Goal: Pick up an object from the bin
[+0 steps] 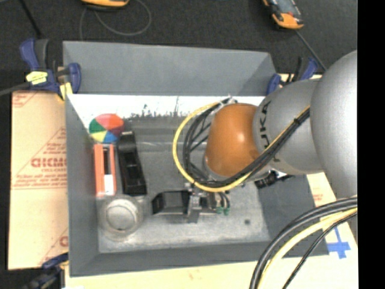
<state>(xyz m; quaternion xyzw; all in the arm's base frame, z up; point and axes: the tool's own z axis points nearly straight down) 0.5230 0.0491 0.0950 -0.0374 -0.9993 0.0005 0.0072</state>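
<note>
the hand (201, 205) is seen low in the grey metal bin (168, 71), close to the middle of the bin's near edge, under the arm's orange cover (231, 140) and its looped yellow and black cables (179, 143). whether the hand is released or clenched cannot be told, since its tip is largely hidden by the wrist.

a small black blocky thing (167, 202) is found just beside the hand, on its left, lying on the bin floor; whether it is touched by the hand cannot be told, and it is not seen to be grasped.

a round silver metal cup (122, 214) is placed in the near-left corner, just left of the black block. behind the cup, along the left wall, an orange and white oblong box (104, 170) and a longer black bar (131, 164) are laid side by side, lengthwise. a multicoloured ball (105, 128) is set in the far-left corner, just beyond these two, well apart from the hand.
</note>
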